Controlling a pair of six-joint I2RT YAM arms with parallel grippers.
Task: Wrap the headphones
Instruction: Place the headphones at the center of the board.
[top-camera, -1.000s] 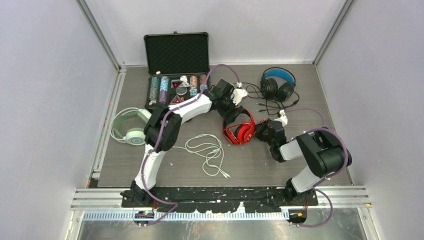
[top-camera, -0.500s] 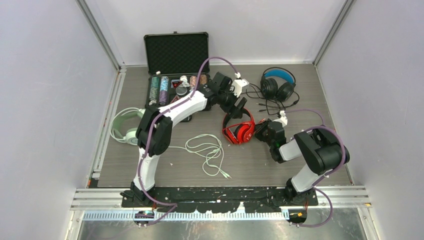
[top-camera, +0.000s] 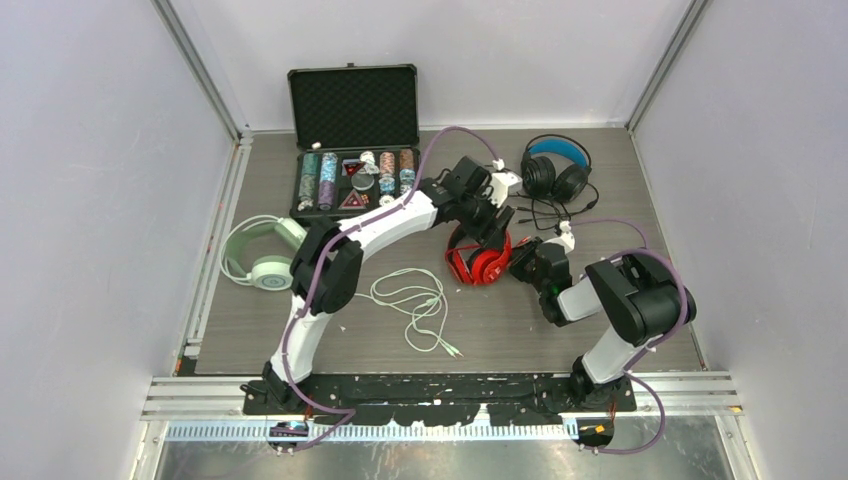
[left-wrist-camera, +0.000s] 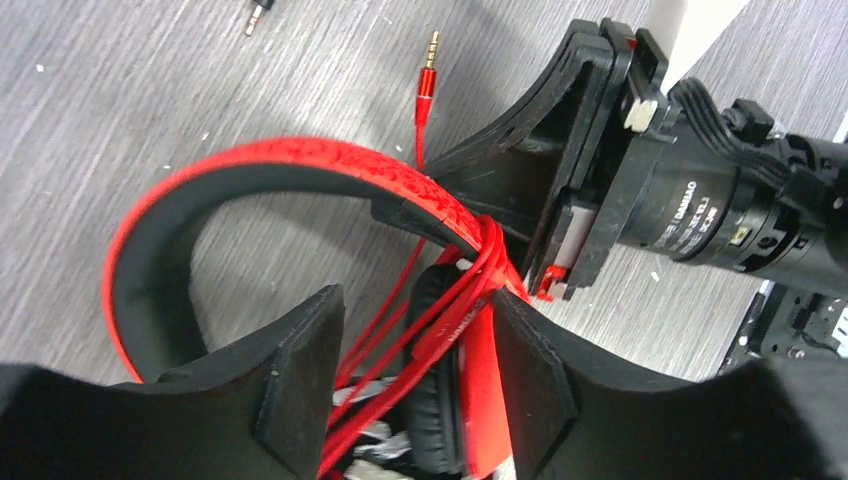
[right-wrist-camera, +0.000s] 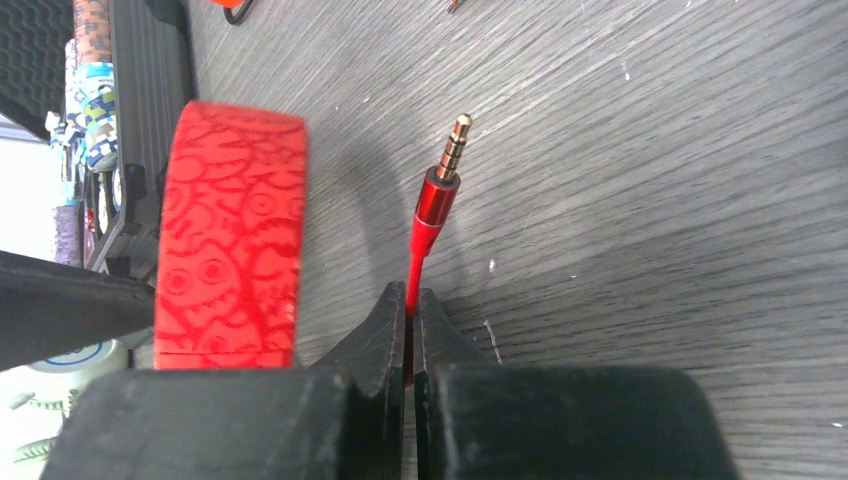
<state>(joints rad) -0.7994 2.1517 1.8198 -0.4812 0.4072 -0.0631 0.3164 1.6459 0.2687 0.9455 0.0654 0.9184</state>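
Middle of grey wood-grain table (top-camera: 600, 330): red headphones (top-camera: 480, 262), squiggle-embossed headband, black padding inside. Left gripper (left-wrist-camera: 415, 385) stands parted, straddling looped red cable (left-wrist-camera: 470, 290). Right gripper (right-wrist-camera: 410, 320) clenches that cable below its gold-tipped plug (right-wrist-camera: 445, 170). White lettering on its motor (left-wrist-camera: 700, 205) is unreadable.

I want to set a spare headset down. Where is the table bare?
Bare grey wood table at the near left, between the pale mint-green headphones and the left arm's base; also near middle, between the loose pale cable and the right arm. Crowded: the centre around the red headphones and the thin black cables by the black blue-banded headphones.
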